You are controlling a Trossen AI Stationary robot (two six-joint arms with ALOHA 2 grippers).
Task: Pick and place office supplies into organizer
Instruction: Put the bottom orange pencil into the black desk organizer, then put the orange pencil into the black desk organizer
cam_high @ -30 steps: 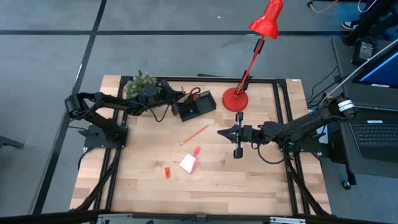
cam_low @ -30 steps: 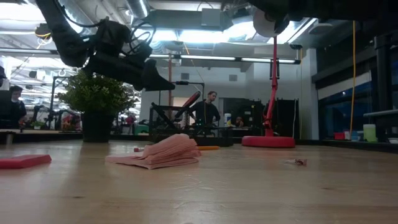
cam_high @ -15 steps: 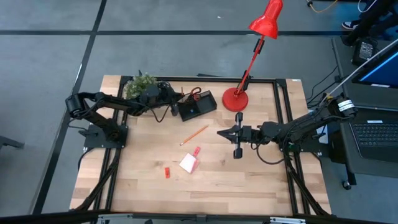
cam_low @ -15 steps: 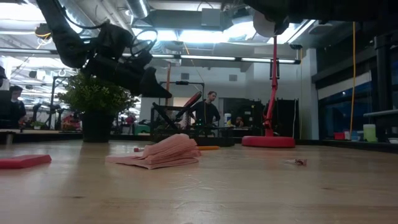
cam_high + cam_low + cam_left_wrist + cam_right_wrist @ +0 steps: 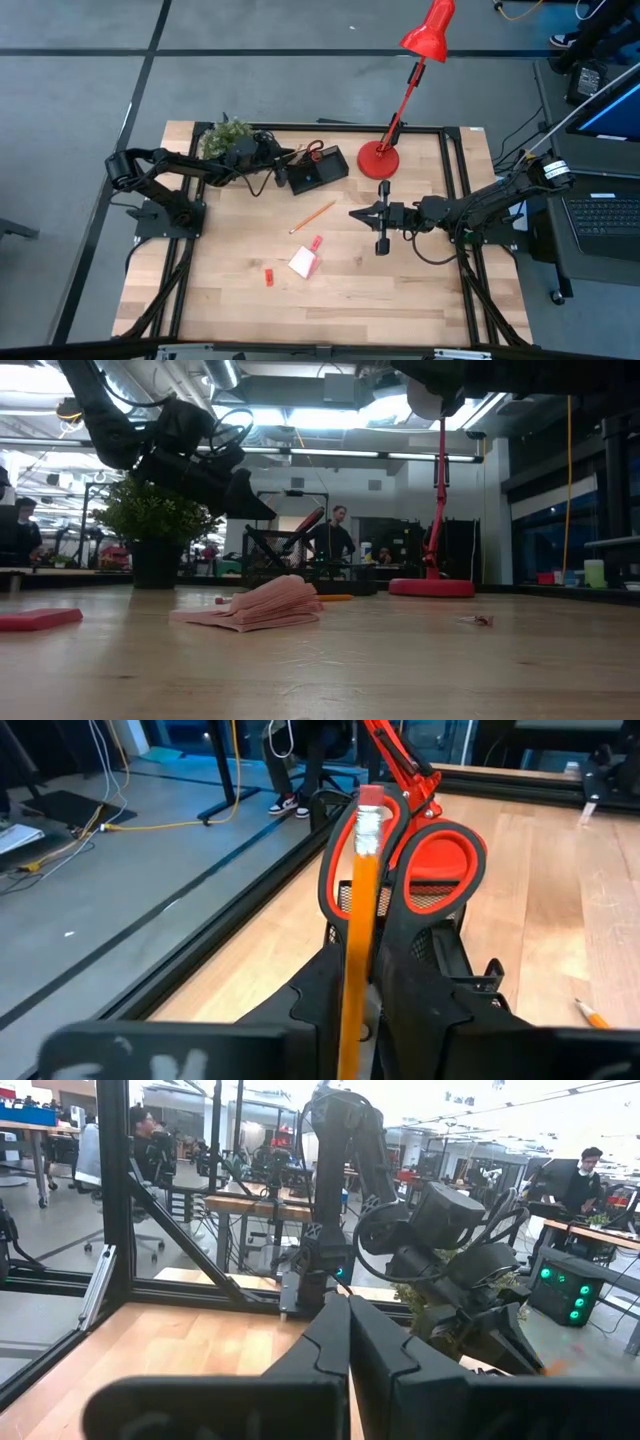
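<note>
I have the left gripper (image 5: 284, 160) over the back of the table, at about eleven o'clock from the table's centre, with an orange pencil (image 5: 354, 930) standing between its fingers; in the left wrist view the pencil's long axis runs straight up out of the fingers, eraser end outermost, and I cannot tell whether the fingers grip it or have begun to let go. The organizer (image 5: 316, 170) lies just beyond the gripper, at about three o'clock from it in the high view, nearly touching; the red-handled scissors (image 5: 420, 860) already stand in it, handles up, directly behind the pencil in the wrist view. So, as I judge it, the move turns on this: the pencil's lower end must sit over an open compartment and its axis stay near upright, else it tips out over the organizer's wall or fouls the scissors.

The right gripper (image 5: 356, 213) waits near mid-table at about three o'clock, fingers pressed together and holding nothing. A second orange pencil (image 5: 313, 216) lies flat on the wood between the two arms, its axis running from seven to one o'clock; the note pad (image 5: 302, 262) and a small red block (image 5: 269, 277) lie toward six o'clock. I reckon the right arm is the nearer one for that loose pencil.
</note>
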